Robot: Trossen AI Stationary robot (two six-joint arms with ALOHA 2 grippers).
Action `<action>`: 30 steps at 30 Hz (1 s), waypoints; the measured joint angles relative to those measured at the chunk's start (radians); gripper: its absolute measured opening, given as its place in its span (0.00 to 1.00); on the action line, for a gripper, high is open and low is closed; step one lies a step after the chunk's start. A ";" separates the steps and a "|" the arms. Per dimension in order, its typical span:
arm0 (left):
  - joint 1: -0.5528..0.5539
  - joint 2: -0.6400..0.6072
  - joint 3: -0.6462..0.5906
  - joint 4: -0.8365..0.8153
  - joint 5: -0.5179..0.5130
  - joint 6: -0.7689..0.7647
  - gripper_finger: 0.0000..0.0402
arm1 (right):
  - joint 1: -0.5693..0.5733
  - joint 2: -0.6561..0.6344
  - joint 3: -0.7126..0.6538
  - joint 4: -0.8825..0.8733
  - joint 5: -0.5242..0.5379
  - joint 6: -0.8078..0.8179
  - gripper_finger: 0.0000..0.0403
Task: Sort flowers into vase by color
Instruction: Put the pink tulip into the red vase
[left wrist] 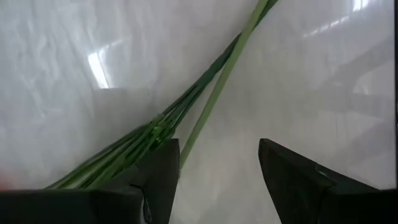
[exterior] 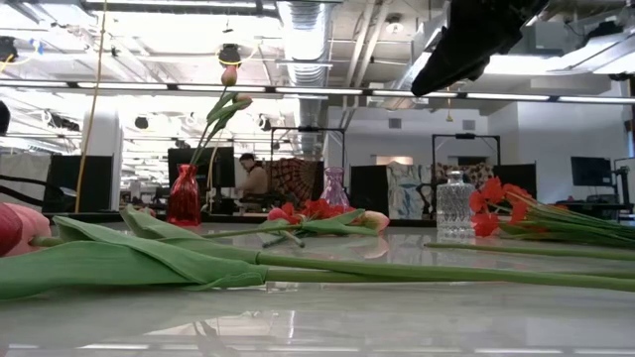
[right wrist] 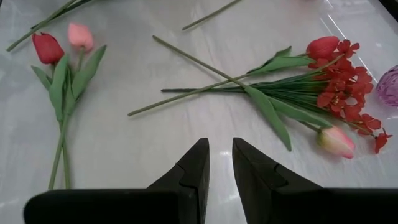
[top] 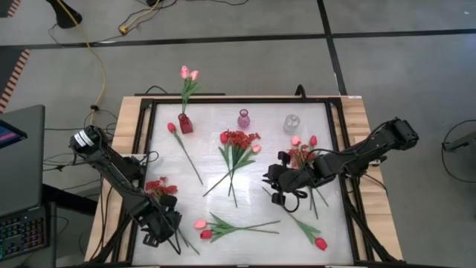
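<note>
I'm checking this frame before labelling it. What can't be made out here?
- Left gripper: open over green stems, but the left wrist view's edges cut off their blossoms.
- Right gripper: its arm covers its fingers in the high view.
- Clear vase: contents too small to tell in the low view.
- Red vase: only pink tulips visible in it; its water level cannot be judged.

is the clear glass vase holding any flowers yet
No, the clear glass vase stands empty at the table's far edge, while only the red glass vase holds pale pink tulips.
</note>
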 joint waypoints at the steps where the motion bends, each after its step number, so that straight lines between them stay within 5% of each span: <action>1: 0.000 0.000 -0.008 0.006 0.001 0.000 0.52 | 0.000 0.000 0.000 0.000 0.000 0.000 0.24; 18: 0.000 0.000 -0.074 0.048 -0.012 0.020 0.51 | 0.000 0.000 0.000 0.000 0.001 0.003 0.24; 30: 0.000 0.000 -0.075 0.044 -0.030 0.038 0.27 | 0.000 0.000 0.000 -0.003 0.001 0.002 0.24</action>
